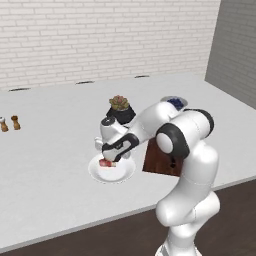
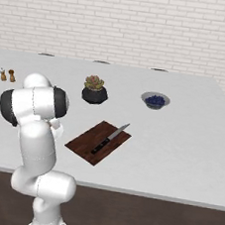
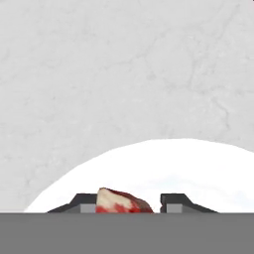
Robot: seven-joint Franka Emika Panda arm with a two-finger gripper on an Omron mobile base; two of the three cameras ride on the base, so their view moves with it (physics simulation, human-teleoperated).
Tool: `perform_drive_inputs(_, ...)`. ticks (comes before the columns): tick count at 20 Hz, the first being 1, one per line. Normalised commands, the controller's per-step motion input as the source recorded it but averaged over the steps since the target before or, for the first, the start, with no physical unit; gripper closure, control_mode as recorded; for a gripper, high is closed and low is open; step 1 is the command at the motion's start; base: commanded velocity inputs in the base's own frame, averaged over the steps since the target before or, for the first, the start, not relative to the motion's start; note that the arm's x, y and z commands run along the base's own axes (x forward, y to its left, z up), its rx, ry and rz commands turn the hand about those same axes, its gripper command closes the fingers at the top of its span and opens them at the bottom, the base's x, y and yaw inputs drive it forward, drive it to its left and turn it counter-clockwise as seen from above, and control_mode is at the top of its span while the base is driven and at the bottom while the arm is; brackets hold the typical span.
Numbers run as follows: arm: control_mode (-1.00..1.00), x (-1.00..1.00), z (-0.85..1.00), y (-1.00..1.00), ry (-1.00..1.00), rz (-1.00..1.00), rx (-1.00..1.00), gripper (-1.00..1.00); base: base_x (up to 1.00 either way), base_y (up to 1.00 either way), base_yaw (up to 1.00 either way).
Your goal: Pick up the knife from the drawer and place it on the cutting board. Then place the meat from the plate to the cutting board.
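The meat (image 3: 121, 202), a small red wedge with a pale fat edge, lies on the white plate (image 3: 198, 168) between my two fingertips. My gripper (image 3: 126, 204) is open around it, reaching down at the plate (image 1: 120, 175) near the counter's front. In the left base view the gripper (image 1: 109, 161) hides most of the meat (image 1: 104, 162). The dark cutting board (image 2: 83, 146) lies right of the plate, and the black-handled knife (image 2: 110, 138) rests across it. My arm covers part of the cutting board (image 1: 157, 162) in the left base view. The drawer is out of view.
A potted succulent (image 2: 94, 91) stands behind the board and a bowl of blue berries (image 2: 155, 100) sits to the back right. Two small shakers (image 1: 10, 123) stand at the far left. The counter's front edge (image 1: 75, 222) runs just below the plate.
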Motion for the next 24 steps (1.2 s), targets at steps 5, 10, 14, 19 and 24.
perform_drive_inputs(5, -1.00, -0.03, 0.31, -0.20, -0.14, -0.03, 0.00, 1.00, 0.00, 0.00, 0.00)
perform_drive_inputs(10, -1.00, 0.00, 0.46, -0.60, -0.07, -0.04, 0.04, 1.00, 0.00, 0.00, 0.00)
perform_drive_inputs(14, -1.00, -0.01, 0.76, -0.82, -0.01, -0.02, 0.12, 1.00, 0.00, 0.00, 0.00)
perform_drive_inputs(19, -1.00, 0.00, 0.80, -0.81, 0.00, -0.01, 0.13, 1.00, 0.00, 0.00, 0.00)
perform_drive_inputs(24, -1.00, -0.05, 0.51, -0.82, 0.00, 0.00, 0.07, 1.00, 0.00, 0.00, 0.00)
